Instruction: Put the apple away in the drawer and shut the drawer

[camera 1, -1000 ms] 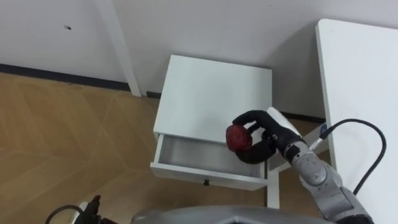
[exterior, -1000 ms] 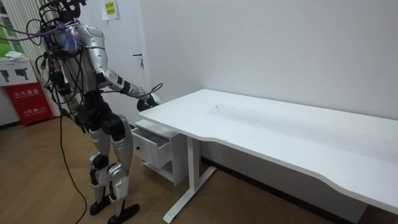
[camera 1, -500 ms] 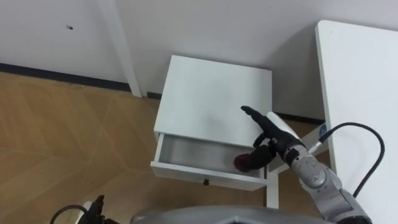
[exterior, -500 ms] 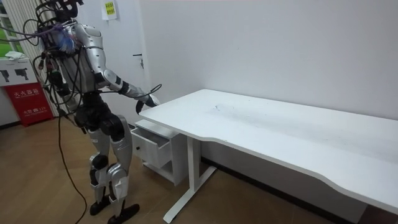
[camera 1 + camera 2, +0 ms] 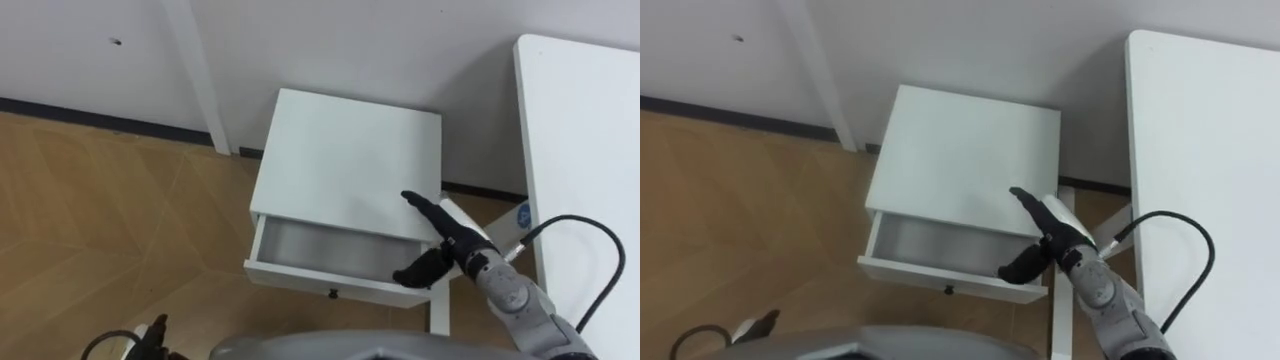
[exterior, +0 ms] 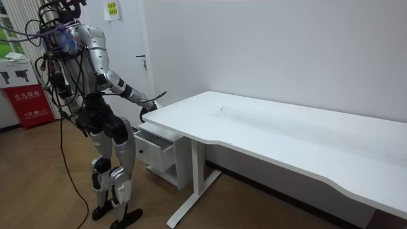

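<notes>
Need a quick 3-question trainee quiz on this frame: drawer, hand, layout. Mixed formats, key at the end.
1. True or false: the drawer stands pulled out of the white cabinet.
2. Pick one. The right hand is:
A) above the drawer's right end, fingers open
B) flat on the floor
C) closed round the drawer's knob
3. Fill in: in the eye views, the white desk stands to the cabinet's ___.

Key: 1 true; 2 A; 3 right.
</notes>
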Controlling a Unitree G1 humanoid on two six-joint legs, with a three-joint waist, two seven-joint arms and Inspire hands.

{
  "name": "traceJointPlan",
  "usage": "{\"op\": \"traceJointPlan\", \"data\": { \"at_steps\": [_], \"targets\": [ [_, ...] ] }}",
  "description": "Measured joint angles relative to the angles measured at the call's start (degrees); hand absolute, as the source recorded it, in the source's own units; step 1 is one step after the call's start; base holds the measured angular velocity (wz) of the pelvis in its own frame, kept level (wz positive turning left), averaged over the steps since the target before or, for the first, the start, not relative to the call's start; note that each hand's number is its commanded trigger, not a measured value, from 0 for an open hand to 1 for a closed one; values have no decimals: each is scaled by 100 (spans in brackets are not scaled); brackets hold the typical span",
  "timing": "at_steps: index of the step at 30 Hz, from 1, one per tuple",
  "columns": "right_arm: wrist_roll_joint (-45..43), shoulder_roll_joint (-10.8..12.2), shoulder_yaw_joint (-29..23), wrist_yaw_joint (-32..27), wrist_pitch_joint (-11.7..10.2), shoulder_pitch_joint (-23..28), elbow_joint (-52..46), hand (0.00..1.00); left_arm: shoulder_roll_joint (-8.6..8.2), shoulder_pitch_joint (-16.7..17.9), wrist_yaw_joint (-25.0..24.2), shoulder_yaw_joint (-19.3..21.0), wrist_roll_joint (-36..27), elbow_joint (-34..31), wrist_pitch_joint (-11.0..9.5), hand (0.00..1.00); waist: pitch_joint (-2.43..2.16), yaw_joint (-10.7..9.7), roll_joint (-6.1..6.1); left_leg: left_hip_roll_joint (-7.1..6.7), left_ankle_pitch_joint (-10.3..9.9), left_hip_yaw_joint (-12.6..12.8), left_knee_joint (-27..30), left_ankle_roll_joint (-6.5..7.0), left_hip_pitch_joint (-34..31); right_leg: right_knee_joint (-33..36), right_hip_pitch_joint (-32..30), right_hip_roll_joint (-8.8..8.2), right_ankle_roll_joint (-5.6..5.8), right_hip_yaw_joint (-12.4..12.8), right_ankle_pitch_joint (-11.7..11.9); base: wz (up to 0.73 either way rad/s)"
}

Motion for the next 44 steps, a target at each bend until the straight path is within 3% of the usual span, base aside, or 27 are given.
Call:
{"op": "traceJointPlan", "data": {
  "at_steps": [8, 9, 11, 12, 14, 15, 16, 17, 19, 21, 22, 23, 24, 25, 26, 27, 28, 29, 30, 31, 32, 33, 34, 35, 38, 39, 44],
  "targets": [
    [854, 219, -494, -355, -185, 76, 1517, 0, -100, 34, 91, 268, -13, 197, -6, 0, -17, -41, 51, 1, -17, -19, -23, 19, 50, 37, 63, -35, 2, -53, -1, 5],
    [967, 294, -644, -428, -224, -5, 1674, 0, -127, 5, 94, 304, -7, 266, -6, 0, -24, -149, 68, -31, -34, -94, 58, 43, 8, 81, 77, -69, 19, -169, -11, 48],
    [1026, 297, -909, -570, -305, -8, 1784, 0, -179, -54, 93, 343, -6, 424, -4, 0, -64, -329, 129, -48, -101, 99, 234, 86, -121, 503, -89, -187, 183, -281, -124, 70],
    [1030, 282, -1192, -627, -297, -8, 1855, 0, -217, -155, 92, 369, -1, 459, -1, 0, -81, -456, 229, -1, -123, 409, 322, 127, -170, 1241, -385, -306, 279, -258, -195, 92],
    [1009, 194, -1531, -788, -289, 5, 2128, 0, -157, -254, 94, 377, 16, 488, -2, 0, -79, -585, 261, -67, -39, 621, 300, 268, -58, 2897, -1177, -619, 274, -43, -97, 81],
    [993, 95, -1643, -915, -262, 1, 2319, 0, -104, -299, 99, 444, 47, 490, -1, 0, -95, -558, 288, -125, -30, 804, 314, 356, -35, 4001, -1825, -727, 296, 275, 433, 22],
    [996, -13, -1647, -1020, -236, -4, 2436, 0, -69, -297, 107, 550, 42, 505, 4, 0, -110, -553, 383, -95, -57, 991, 357, 453, -68, 5013, -2540, -729, 348, 572, 1205, 0],
    [1001, -63, -1630, -1053, -237, -9, 2465, 0, -37, -305, 115, 550, 32, 528, 6, 0, -101, -545, 428, -77, -81, 1089, 417, 494, -119, 5592, -2948, -733, 327, 699, 1238, -35],
    [1015, -162, -1561, -1095, -234, -17, 2559, 0, 71, -351, 101, 484, -74, 764, 48, 0, -69, -601, 600, 40, -108, 1310, 636, 536, -251, 8295, -4362, -696, 138, 734, 740, -32],
    [1029, -189, -1541, -1125, -116, 39, 2714, 0, 71, -327, 71, 488, -62, 762, 124, 0, -56, -687, 706, 144, -141, 1319, 745, 575, -324, 9172, -4826, -769, 171, 698, 548, 28],
    [1183, -173, -1516, -1144, 34, 77, 2864, 0, 74, -325, 46, 516, 14, 755, 155, 0, -48, -788, 722, 181, -197, 1363, 753, 568, -320, 9189, -4869, -880, 211, 715, 478, 58],
    [1292, -164, -1510, -1123, 105, 93, 2944, 0, 73, -324, 18, 522, 43, 727, 171, 0, -46, -816, 721, 197, -241, 1463, 749, 576, -307, 8997, -4810, -907, 220, 742, 472, 64],
    [1475, -119, -1510, -1109, 318, 157, 3046, 0, 69, -293, -50, 528, 39, 642, 211, 0, -31, -821, 709, 231, -341, 1693, 736, 643, -273, 8213, -4523, -877, 251, 862, 462, 47],
    [1554, -59, -1515, -1079, 469, 232, 3184, 0, 61, -197, -66, 526, 39, 559, 234, 0, 12, -841, 627, 226, -407, 1880, 699, 596, -210, 7062, -4032, -774, 281, 938, 467, 35],
    [1560, -37, -1515, -1064, 534, 295, 3190, 0, 50, -115, -70, 524, 41, 506, 254, 0, 11, -837, 633, 218, -416, 1981, 655, 573, -156, 6450, -3753, -713, 284, 955, 465, 0],
    [1558, -20, -1522, -1054, 608, 369, 3187, 0, 32, 31, -77, 524, 12, 496, 281, 0, 11, -778, 660, 176, -448, 2079, 598, 337, -111, 5273, -3215, -564, 271, 952, 454, -39],
    [1565, 11, -1523, -1054, 669, 366, 3191, 0, 32, 114, -74, 526, -67, 512, 392, 0, -10, -727, 609, 81, -434, 2099, 457, -378, -67, 4123, -2707, -445, 207, 944, 398, -44],
    [1538, 59, -1526, -1061, 676, 363, 3192, 0, 64, 134, -53, 506, -93, 506, 420, 0, -75, -697, 490, -1, -428, 1913, 551, -672, -83, 3692, -2531, -449, 206, 959, 343, -32],
    [1429, 179, -1595, -1066, 667, 329, 3202, 0, 184, -10, 12, 460, -82, 413, 407, 0, 30, -557, 300, -22, -592, 1240, 1167, 17, -468, 3360, -2426, -497, 396, 1021, 188, -34],
    [1395, 240, -1609, -1060, 679, 198, 3380, 0, 276, -92, 125, 495, -87, 400, 403, 0, 58, -395, 235, -67, -859, 1235, 1567, 182, -730, 2996, -2279, -538, 537, 1084, 53, -45],
    [1432, 257, -1604, -1048, 684, 131, 3480, 0, 261, -42, 169, 526, -87, 417, 424, 0, 30, -371, 183, -52, -901, 1289, 1558, 139, -692, 2688, -2088, -537, 541, 1048, -5, -55],
    [1484, 258, -1600, -1016, 628, 95, 3541, 0, 191, -25, 212, 562, -97, 447, 434, 0, 44, -367, 92, -21, -861, 1308, 1347, 52, -508, 2055, -1700, -501, 509, 880, -6, -33],
    [1507, 254, -1608, -1013, 552, 42, 3610, 0, 135, -67, 234, 563, -93, 450, 383, 0, 10, -396, 101, -18, -766, 1324, 1092, -87, -353, 1558, -1417, -488, 489, 704, 50, -23],
    [1519, 239, -1612, -1015, 537, 30, 3613, 0, 93, -104, 238, 566, -83, 465, 347, 0, 3, -405, 106, 2, -714, 1334, 976, -103, -301, 1365, -1332, -454, 478, 670, 118, -16],
    [1520, 272, -1611, -1001, 414, -20, 3621, 0, 10, -241, 248, 583, -87, 493, 284, 0, -29, -415, 130, 116, -368, 1411, 390, 203, -56, 703, -1083, -172, 366, 688, 402, -23],
    [1521, 291, -1604, -987, 396, -51, 3622, 0, 12, -294, 250, 584, -88, 485, 284, 0, -37, -402, 135, 157, -300, 1455, 249, 232, 21, 559, -1049, -98, 318, 704, 446, -27],
    [1892, 333, -1593, -942, 326, -102, 3636, 0, 9, -407, 249, 580, -95, 485, 224, 0, -36, -426, 204, 266, -198, 1447, 26, 97, 194, 197, -852, 63, 214, 719, 511, -17]
  ]
}}
